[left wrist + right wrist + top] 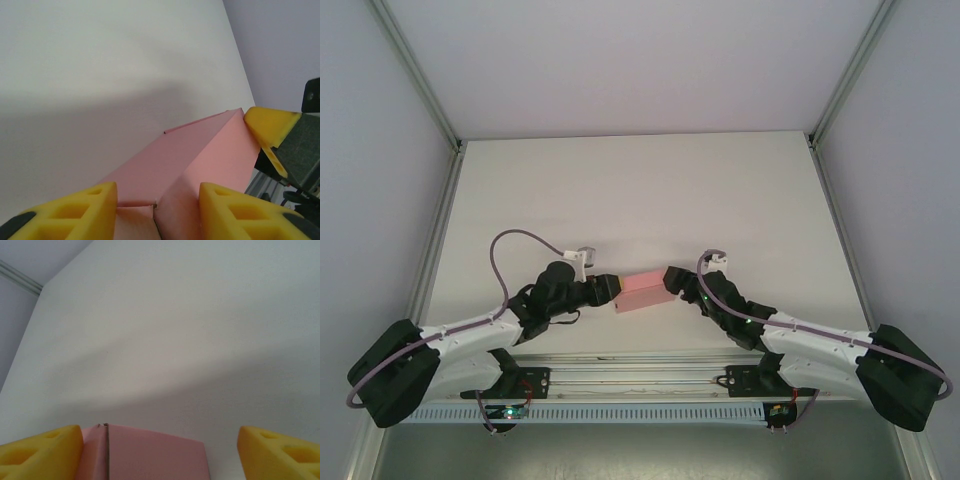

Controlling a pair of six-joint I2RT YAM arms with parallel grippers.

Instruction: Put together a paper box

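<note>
Two ends of small pink card box [642, 291] bracketed: left gripper [157, 190] clamps one end, steadying it; right gripper [160, 432] unclenched, straddling other end, likely ready to press it closed.

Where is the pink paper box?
In the top view, the paper box is near the front centre of the table, between the left gripper and the right gripper, one at each end.

You're in a robot lab test cell: bare white table [640, 190], aluminium frame rails [418, 75], plain grey enclosure walls [360, 150].
</note>
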